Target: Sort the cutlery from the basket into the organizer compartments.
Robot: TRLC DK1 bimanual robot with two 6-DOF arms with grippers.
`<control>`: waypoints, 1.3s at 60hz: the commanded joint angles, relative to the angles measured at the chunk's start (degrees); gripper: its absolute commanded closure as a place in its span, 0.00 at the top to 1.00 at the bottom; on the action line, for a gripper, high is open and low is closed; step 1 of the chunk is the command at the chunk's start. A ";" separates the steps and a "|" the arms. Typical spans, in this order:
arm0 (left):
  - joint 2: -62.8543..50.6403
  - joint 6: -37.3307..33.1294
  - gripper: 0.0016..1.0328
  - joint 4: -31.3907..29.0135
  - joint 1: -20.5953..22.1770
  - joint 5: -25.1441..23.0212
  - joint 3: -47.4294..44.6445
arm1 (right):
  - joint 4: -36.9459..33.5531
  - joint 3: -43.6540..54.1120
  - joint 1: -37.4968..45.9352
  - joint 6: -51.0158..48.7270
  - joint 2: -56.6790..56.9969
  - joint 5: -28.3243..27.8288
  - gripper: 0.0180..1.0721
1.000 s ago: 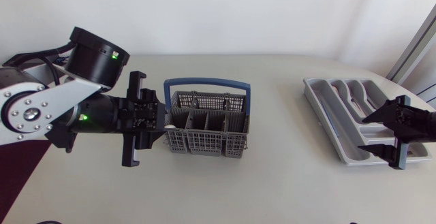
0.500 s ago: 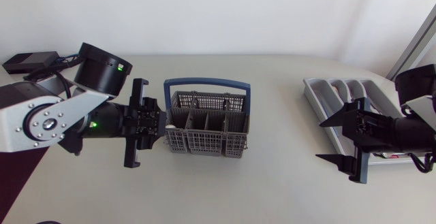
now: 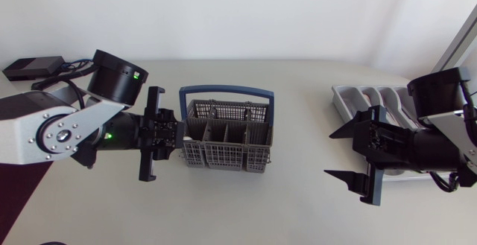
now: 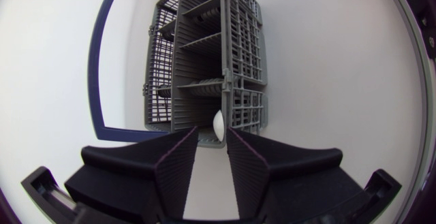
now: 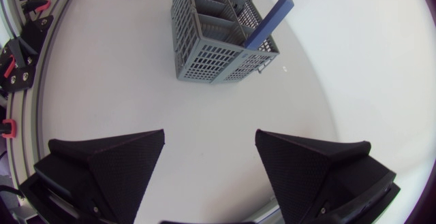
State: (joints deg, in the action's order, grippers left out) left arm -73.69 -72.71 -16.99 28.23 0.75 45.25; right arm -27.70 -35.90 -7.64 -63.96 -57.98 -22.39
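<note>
Grey basket (image 3: 226, 144) sits mid-table, almost empty by the look of it, one white piece (image 4: 219, 123) at its 9 o'clock wall left to sort into the organizer (image 3: 350, 100) at 3 o'clock. My left gripper (image 4: 212, 139) hangs just beside that piece, fingers nearly together on nothing; the right gripper (image 3: 329, 154), spread wide and empty, has swung off the organizer toward the basket

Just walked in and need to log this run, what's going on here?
This is a cutlery sort, from a grey basket into an organizer. The left gripper sits at one end of the basket, slightly open and holding nothing; a white piece shows in the basket just ahead of it. The right gripper hangs open and empty over the table beside the organizer.
</note>
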 commanded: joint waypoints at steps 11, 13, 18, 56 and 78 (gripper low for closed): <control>-1.81 -2.18 0.29 1.00 -0.28 0.74 -2.10 | 0.90 1.53 -1.24 2.18 0.50 0.68 0.91; -1.98 -2.18 0.29 1.35 -0.28 0.92 -2.10 | 0.90 1.71 -1.33 2.27 0.67 0.68 0.91; -2.25 -2.18 0.29 1.70 -0.37 1.09 -1.84 | 0.98 1.97 -1.59 2.27 0.85 0.77 0.91; -3.74 -3.32 0.29 4.16 -0.72 2.50 -0.43 | 1.07 3.12 -2.91 2.53 1.20 1.39 0.91; -3.48 -4.37 0.29 3.99 -1.07 3.20 1.50 | 1.16 3.47 -3.00 2.27 1.46 1.47 0.91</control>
State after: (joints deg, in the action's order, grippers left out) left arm -76.47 -75.09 -13.41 27.75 3.53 44.73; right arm -26.74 -34.37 -10.09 -62.74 -57.19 -21.15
